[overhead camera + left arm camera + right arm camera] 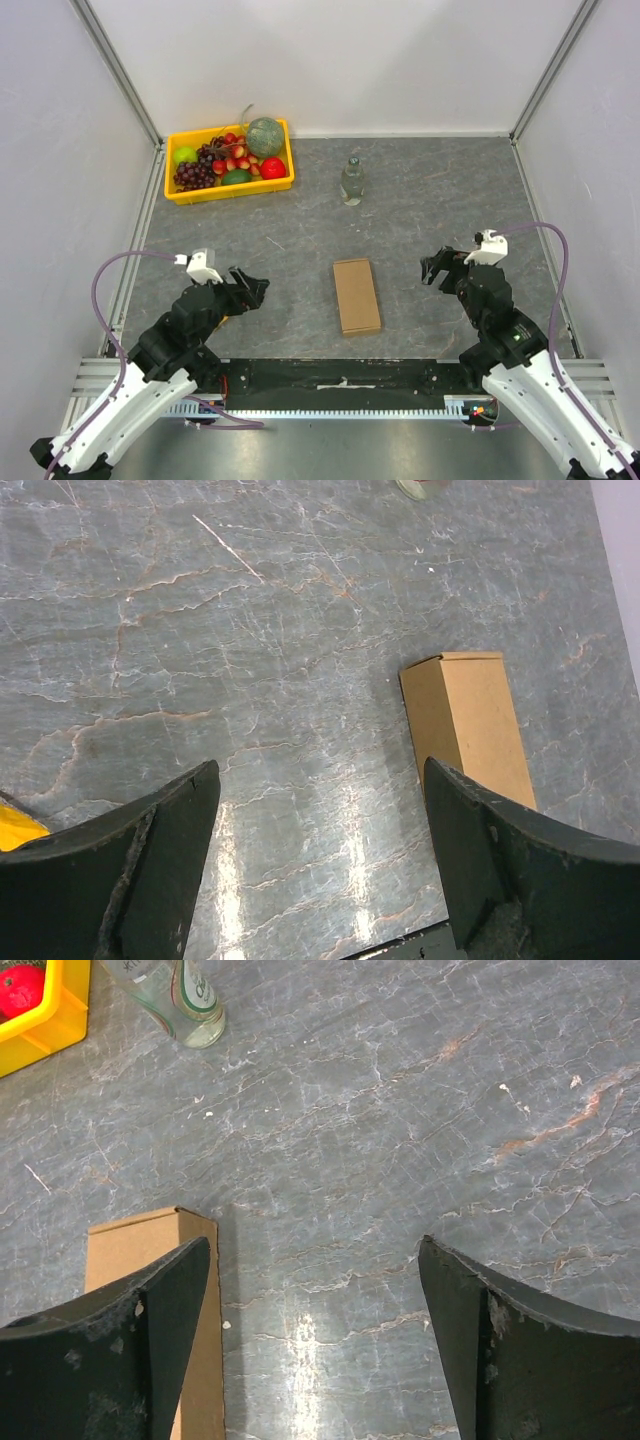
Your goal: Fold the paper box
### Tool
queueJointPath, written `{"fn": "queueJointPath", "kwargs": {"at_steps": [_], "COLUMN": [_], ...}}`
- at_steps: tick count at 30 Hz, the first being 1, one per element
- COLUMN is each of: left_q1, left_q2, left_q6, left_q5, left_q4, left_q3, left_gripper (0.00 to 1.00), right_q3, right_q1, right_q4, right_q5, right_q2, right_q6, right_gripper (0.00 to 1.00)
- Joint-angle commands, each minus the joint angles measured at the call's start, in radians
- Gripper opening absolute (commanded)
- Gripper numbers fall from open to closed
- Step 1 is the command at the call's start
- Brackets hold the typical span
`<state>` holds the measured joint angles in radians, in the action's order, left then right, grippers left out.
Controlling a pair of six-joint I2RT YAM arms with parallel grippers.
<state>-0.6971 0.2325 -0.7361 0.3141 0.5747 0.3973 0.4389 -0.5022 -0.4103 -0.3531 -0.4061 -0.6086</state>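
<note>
Paper box (357, 296): closed, slim, lying flat on the desk (300, 210), centre-front, between the arms. Left end effector (250, 288) is well off its left side, right end effector (435, 268) near its right; neither touches it. Both have fingers spread apart, gripping nothing.

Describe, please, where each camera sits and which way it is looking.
Top external: above and behind the arms, looking down at the table; both arms show, with the left gripper and right gripper open either side of the paper box.
Left wrist: on the left arm, looking down and forward past its two dark fingers at the box.
Right wrist: on the right arm, looking past its fingers toward the bottle and yellow basket.
Shared: both wrist views catch the box's far end.
</note>
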Motion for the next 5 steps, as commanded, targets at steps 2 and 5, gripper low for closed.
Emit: {"fn": "queueJointPath", "kwargs": {"at_steps": [2, 5], "left_q1": [-0.001, -0.002], "left_q2": [0.007, 0.016], "left_q6": [-0.032, -0.036], "left_q5": [0.033, 0.042], "left_q4": [0.004, 0.007], "left_q3": [0.003, 0.009], "left_gripper": [0.88, 0.89], "right_q3": [-0.006, -0.009], "right_q1": [-0.002, -0.001], "right_q4": [0.025, 0.024], "right_q5": [-0.029, -0.050], "right_q2": [0.020, 0.024], "right_q6": [-0.011, -0.026], "right_gripper": [0.93, 0.98]}}
